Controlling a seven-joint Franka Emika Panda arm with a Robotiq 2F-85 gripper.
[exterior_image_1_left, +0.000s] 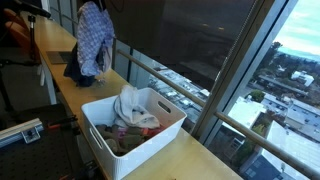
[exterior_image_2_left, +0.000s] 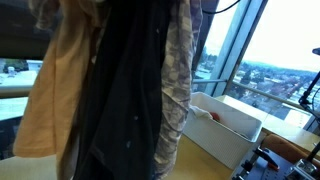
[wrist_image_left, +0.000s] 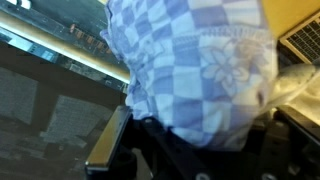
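Hanging straight down from the gripper (wrist_image_left: 200, 140), whose jaws are clamped on its top, a blue-checked cloth (exterior_image_1_left: 94, 42) is held above the wooden counter (exterior_image_1_left: 205, 160), long axis vertical; a white laundry basket (exterior_image_1_left: 140, 145) is seen nearer, rightward.

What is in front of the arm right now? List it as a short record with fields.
gripper: shut on the checked cloth
checked cloth: blue and white, hangs bunched in the air above the counter, apart from the basket
basket: white, stands on the counter, open top
laundry: light, dark and red pieces piled inside the basket
garments: hang close before the lens in an exterior view, hiding most of it
window: runs along the counter's far edge
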